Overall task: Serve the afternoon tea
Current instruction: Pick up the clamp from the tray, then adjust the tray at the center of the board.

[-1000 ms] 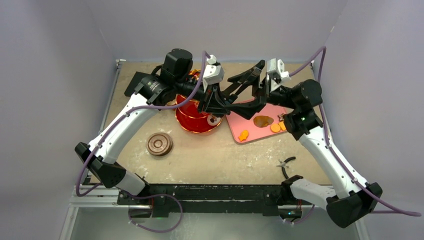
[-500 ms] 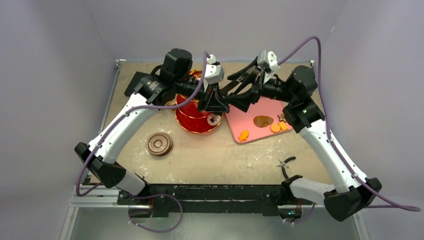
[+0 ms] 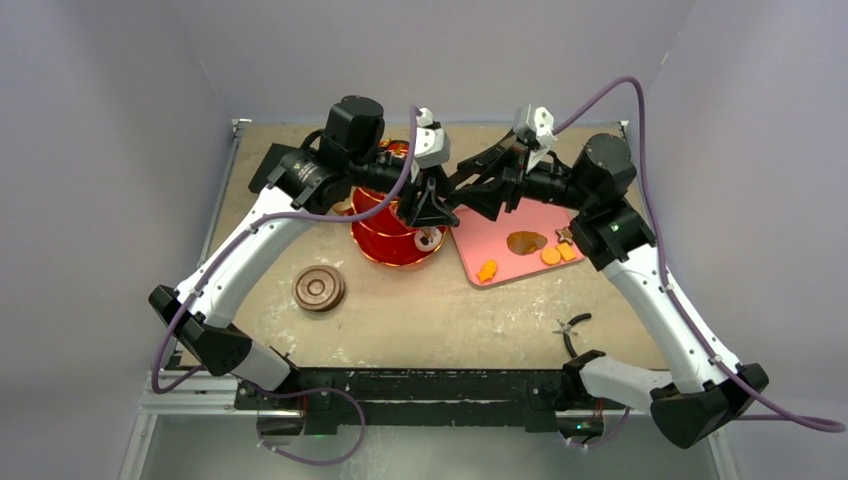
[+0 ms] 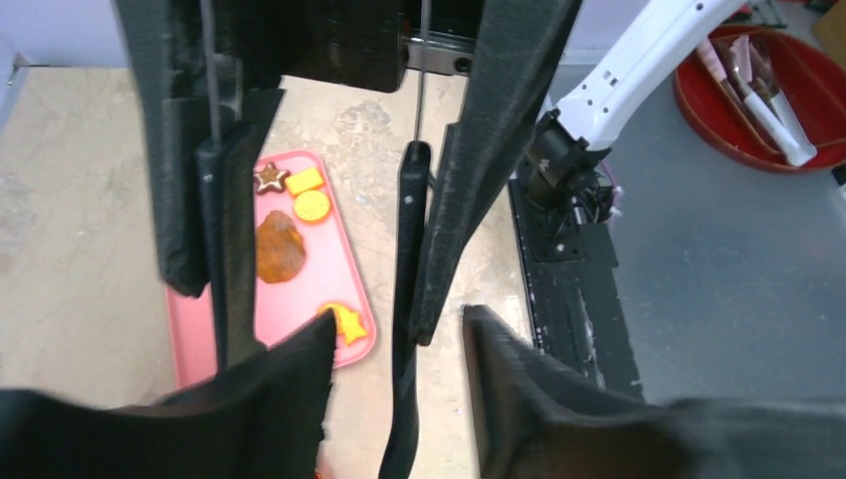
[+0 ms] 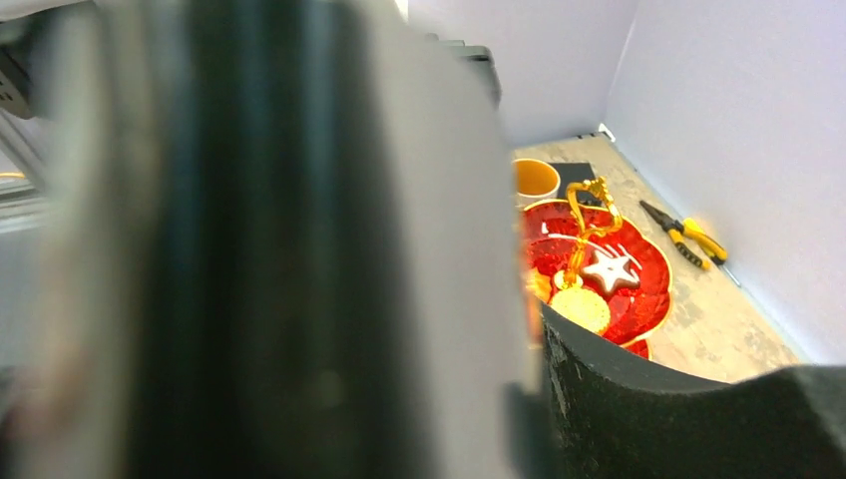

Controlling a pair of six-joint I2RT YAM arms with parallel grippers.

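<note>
The red three-tier stand (image 3: 385, 238) sits mid-table, partly under my left arm. Its top tier (image 5: 638, 299) carries a star biscuit (image 5: 611, 269) and a round yellow biscuit (image 5: 581, 307) beside the gold handle (image 5: 589, 200). The white mug of amber tea (image 5: 536, 178) stands left of it. Both grippers meet above the stand's right edge. My left gripper (image 4: 399, 317) is open, with one arm of the black tongs (image 4: 411, 230) loose between its fingers. My right gripper (image 3: 472, 188) clasps both tong arms from outside. The brown saucers (image 3: 319, 288) lie front left.
The pink tray (image 3: 500, 222) right of the stand holds a brown pastry (image 3: 525, 241), a yellow fish-shaped biscuit (image 3: 487, 270), and a round and a square orange biscuit (image 3: 551, 256). Pliers (image 3: 572, 328) lie near the front right. A blurred dark and grey shape blocks most of the right wrist view.
My left gripper has opened off the tongs. My right gripper has moved left to meet it, and its jaws have narrowed around the tongs.
</note>
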